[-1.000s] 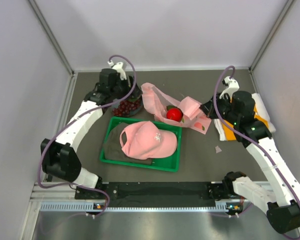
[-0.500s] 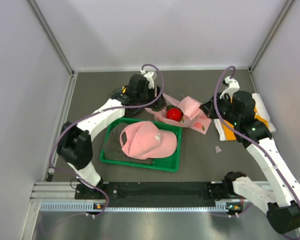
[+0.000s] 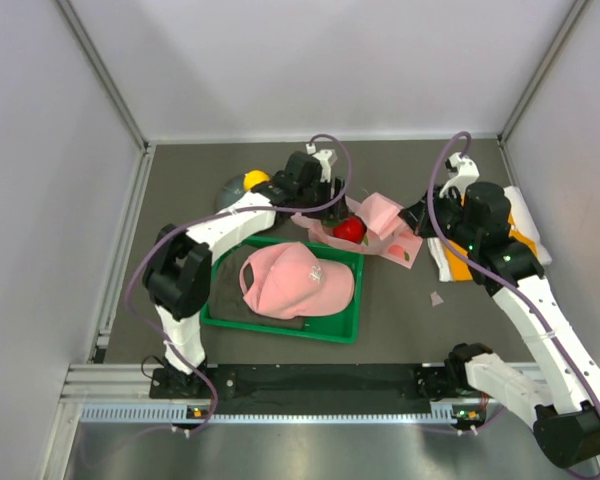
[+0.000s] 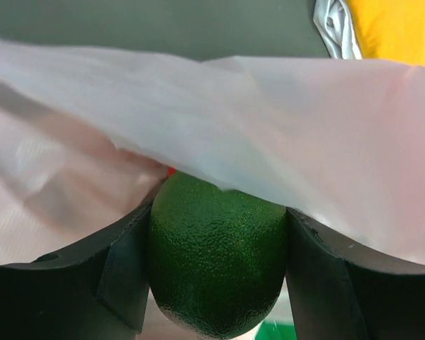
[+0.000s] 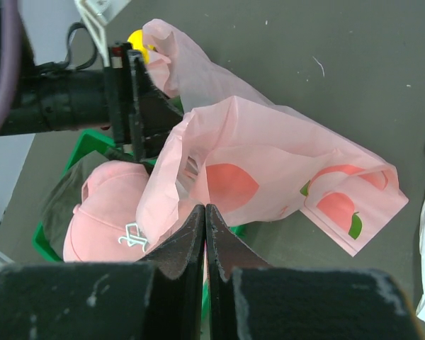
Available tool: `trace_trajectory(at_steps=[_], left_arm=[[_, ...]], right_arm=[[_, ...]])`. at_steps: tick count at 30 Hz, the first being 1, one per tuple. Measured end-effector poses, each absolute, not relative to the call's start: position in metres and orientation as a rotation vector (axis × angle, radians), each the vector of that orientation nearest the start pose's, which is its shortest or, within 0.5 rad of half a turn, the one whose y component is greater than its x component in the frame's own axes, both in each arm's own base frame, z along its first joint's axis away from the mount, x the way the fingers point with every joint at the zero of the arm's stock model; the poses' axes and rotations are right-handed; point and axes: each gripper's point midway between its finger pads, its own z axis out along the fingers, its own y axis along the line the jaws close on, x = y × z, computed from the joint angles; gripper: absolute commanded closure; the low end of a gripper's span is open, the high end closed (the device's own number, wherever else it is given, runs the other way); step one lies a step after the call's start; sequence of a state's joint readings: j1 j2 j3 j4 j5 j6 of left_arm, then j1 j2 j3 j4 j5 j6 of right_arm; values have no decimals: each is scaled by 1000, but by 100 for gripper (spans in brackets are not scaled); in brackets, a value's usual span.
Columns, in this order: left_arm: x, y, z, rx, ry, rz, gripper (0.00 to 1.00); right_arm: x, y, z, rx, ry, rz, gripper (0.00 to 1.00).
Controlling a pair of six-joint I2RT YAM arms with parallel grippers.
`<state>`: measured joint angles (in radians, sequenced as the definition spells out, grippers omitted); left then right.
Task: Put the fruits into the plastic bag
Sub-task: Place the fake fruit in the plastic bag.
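On the left of the desk [image 3: 170, 180], the yellow citrus [image 3: 255, 179] lay outside the plastic bag [image 3: 380, 225] and apart from it. Your left fingers [image 4: 120, 273] were clamped on a green avocado [image 4: 216, 273] right at the bag's mouth, with the pink film draped across it. The bag sat mid-desk behind the green tray [image 3: 280, 328], with a red fruit [image 3: 350, 229] inside. Your right fingers [image 5: 173, 255] were pressed together on a pinch of the bag's edge, holding it up.

If you let go too early, the avocado could catch the drooping film and roll onto the desk. A slip of that thin pinch would collapse the mouth.

Only the left wrist view showed the avocado plainly. Only the overhead view showed the red fruit whole.
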<state>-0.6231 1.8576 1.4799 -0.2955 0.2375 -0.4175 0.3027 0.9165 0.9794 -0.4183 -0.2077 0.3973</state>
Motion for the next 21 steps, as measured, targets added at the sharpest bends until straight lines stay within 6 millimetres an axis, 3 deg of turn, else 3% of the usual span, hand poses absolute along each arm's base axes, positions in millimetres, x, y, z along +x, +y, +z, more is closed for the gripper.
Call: trace_trajectory(at_steps=[9, 17, 21], left_arm=[[399, -370, 119, 385, 2357, -807, 48], [409, -390, 137, 331, 2265, -905, 41], [411, -397, 132, 313, 2260, -949, 27]], right_arm=[[284, 143, 278, -49, 1976, 663, 100], [284, 143, 278, -49, 1976, 663, 100], [284, 143, 278, -48, 1976, 663, 100]])
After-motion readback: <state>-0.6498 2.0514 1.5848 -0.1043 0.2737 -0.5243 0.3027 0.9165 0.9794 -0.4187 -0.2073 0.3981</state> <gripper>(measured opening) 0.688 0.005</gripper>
